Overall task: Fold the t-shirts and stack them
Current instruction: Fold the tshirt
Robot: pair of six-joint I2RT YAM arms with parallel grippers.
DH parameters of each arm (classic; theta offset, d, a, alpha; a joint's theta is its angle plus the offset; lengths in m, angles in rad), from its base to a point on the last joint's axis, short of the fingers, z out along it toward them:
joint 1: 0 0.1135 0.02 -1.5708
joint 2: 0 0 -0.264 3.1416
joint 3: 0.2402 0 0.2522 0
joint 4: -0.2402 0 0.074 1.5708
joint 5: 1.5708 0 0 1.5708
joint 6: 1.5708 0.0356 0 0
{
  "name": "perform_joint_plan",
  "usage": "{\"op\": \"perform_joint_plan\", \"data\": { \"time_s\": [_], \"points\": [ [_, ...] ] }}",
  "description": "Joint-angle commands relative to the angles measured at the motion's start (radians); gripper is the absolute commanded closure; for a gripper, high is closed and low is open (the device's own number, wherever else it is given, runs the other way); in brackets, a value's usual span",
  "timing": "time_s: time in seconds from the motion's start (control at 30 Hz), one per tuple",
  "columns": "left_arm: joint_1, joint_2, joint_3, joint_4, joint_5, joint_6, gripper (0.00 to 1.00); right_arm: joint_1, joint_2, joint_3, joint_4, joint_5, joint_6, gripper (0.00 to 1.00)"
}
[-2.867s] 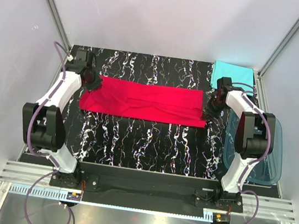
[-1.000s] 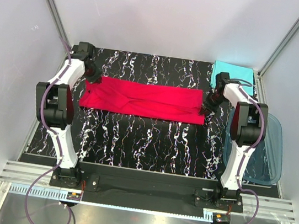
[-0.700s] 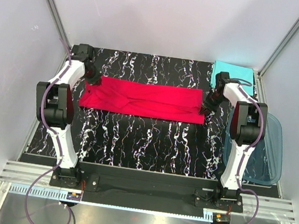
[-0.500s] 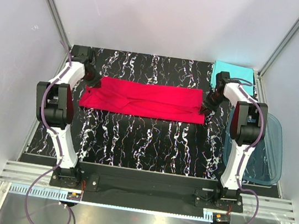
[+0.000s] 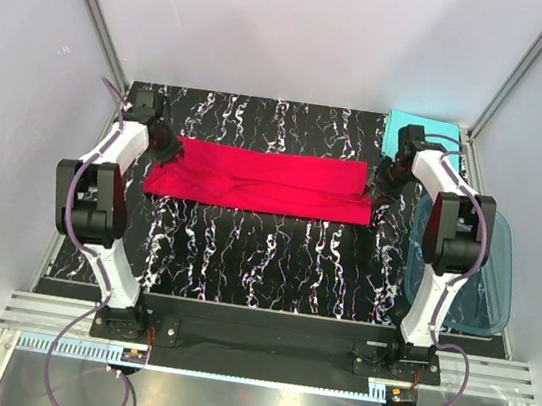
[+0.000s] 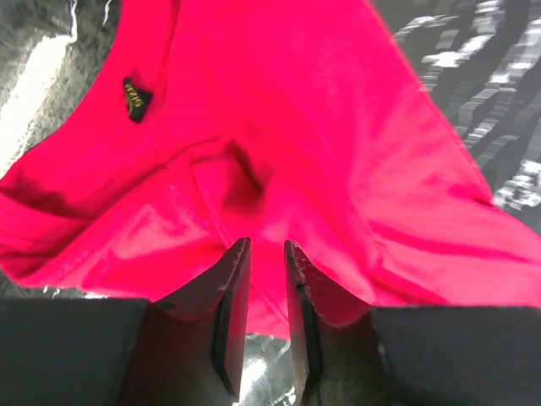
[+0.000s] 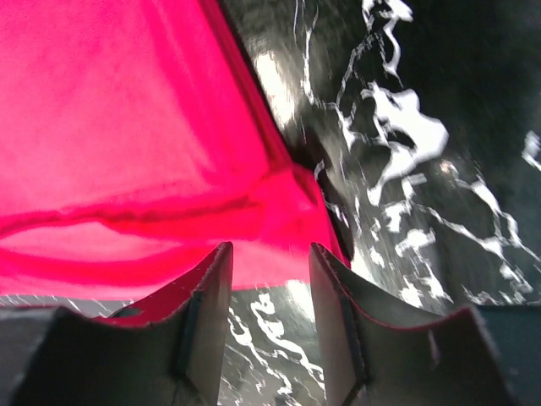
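Note:
The red t-shirt (image 5: 264, 180) lies as a long folded band across the black marbled table (image 5: 263, 262). My left gripper (image 5: 168, 143) sits at its left end; in the left wrist view the gripper (image 6: 265, 245) is open by a narrow gap, with nothing between the fingers and the red t-shirt (image 6: 279, 127) bunched just past them. My right gripper (image 5: 383, 183) is at the band's right end. In the right wrist view that gripper (image 7: 270, 249) is open wider, and the red t-shirt (image 7: 127, 127) has its corner lying free ahead of the tips. The turquoise t-shirt (image 5: 417, 133) rests folded at the back right corner.
A translucent blue plastic tub (image 5: 487, 284) stands on the table's right side, beside the right arm. White walls and metal posts close in the back and sides. The red shirt's label (image 6: 133, 95) shows in the left wrist view.
Both grippers have gone from shut to open and let go of the red shirt's ends. The shirt now lies flat, and both arms shifted slightly.

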State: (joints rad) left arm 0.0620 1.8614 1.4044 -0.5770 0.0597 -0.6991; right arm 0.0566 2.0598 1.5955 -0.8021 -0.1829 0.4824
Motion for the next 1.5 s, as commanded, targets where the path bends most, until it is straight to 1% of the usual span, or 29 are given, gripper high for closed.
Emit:
{"op": "perform_joint_plan", "data": {
  "time_s": [0.0,0.1,0.13,0.2,0.23,0.27,0.3,0.33,0.4,0.53,0.9,1.0,1.23,1.33,1.47],
  "points": [
    [-0.014,-0.120,0.008,0.092,0.032,0.033,0.73,-0.005,-0.107,-0.017,-0.013,0.040,-0.050,0.50],
    [-0.054,-0.149,0.015,0.095,0.048,0.052,0.72,-0.006,-0.109,-0.028,0.004,0.010,-0.048,0.52],
    [-0.082,-0.151,0.015,0.094,0.060,0.052,0.73,-0.001,-0.104,-0.037,0.012,-0.033,-0.025,0.57],
    [-0.114,-0.142,0.019,0.097,0.089,0.053,0.76,0.008,-0.096,-0.048,0.038,-0.052,-0.001,0.64],
    [-0.132,-0.139,0.018,0.097,0.103,0.055,0.77,0.011,-0.095,-0.054,0.050,-0.049,0.019,0.77],
    [-0.171,-0.139,0.008,0.098,0.103,0.059,0.78,0.012,-0.093,-0.069,0.075,-0.049,0.030,0.87],
    [-0.188,-0.139,0.001,0.100,0.106,0.056,0.79,0.014,-0.089,-0.075,0.084,-0.052,0.039,0.96],
    [-0.214,-0.139,-0.008,0.103,0.112,0.050,0.79,0.014,-0.084,-0.083,0.095,-0.058,0.059,1.00],
    [-0.231,-0.151,-0.050,0.130,0.146,0.032,0.80,0.017,-0.066,-0.088,0.119,-0.067,0.071,1.00],
    [-0.263,-0.171,-0.094,0.126,0.150,0.042,0.80,0.019,-0.040,-0.098,0.135,-0.085,0.081,1.00],
    [-0.286,-0.209,-0.142,0.098,0.170,0.076,0.80,0.019,0.011,-0.063,0.135,-0.063,0.064,1.00],
    [-0.291,-0.212,-0.156,0.100,0.180,0.070,0.80,0.019,0.037,-0.034,0.144,-0.047,0.056,1.00],
    [-0.310,-0.217,-0.145,0.083,0.172,0.085,0.80,0.019,0.095,0.101,0.117,-0.017,0.045,1.00],
    [-0.318,-0.219,-0.148,0.080,0.175,0.092,0.80,0.019,0.080,0.097,0.100,-0.017,0.038,1.00],
    [-0.332,-0.211,-0.153,0.081,0.181,0.107,0.80,0.019,-0.012,0.047,0.080,-0.022,0.036,1.00]
  ]
}}
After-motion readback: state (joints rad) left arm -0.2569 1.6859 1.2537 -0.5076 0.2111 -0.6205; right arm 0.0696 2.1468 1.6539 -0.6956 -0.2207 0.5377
